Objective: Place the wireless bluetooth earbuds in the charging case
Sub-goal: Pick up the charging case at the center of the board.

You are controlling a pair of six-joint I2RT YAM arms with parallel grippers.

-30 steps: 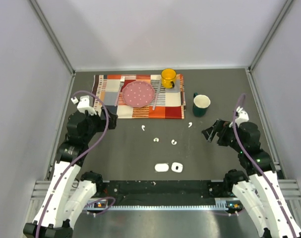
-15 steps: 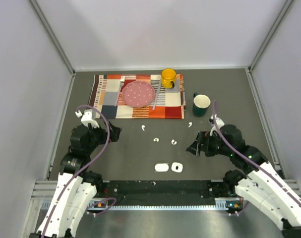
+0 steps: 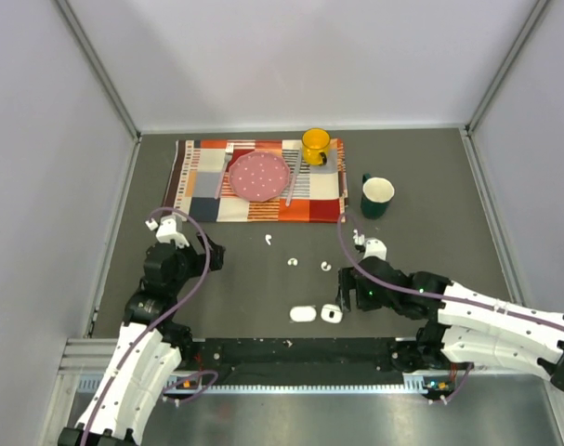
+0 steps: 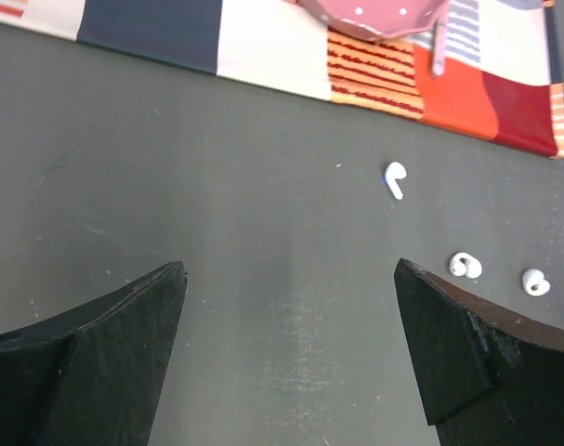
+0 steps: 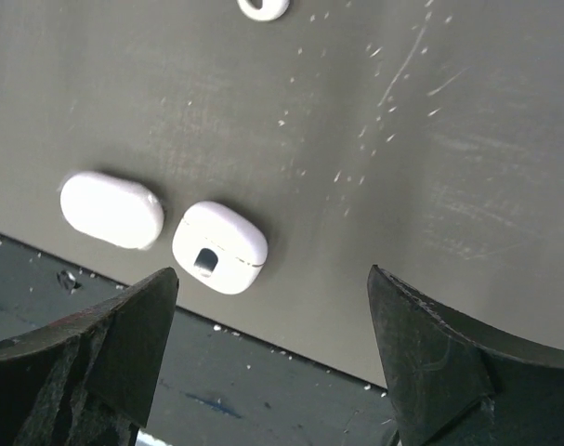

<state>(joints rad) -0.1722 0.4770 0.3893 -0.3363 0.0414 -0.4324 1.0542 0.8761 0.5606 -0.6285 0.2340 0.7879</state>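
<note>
Two white cases and, it seems, four earbuds lie scattered.

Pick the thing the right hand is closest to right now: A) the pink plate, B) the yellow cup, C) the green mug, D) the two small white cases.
D: the right hand hangs open just beside the oval case and the squarer case, both lying in its wrist view at the table's near edge.

Dark grey matte surface, scuffed, flecked with pale scratches. Plain white panel walls on three sides, joined by aluminium frame posts. Slotted metal rail along near edge. Light even, diffuse.
</note>
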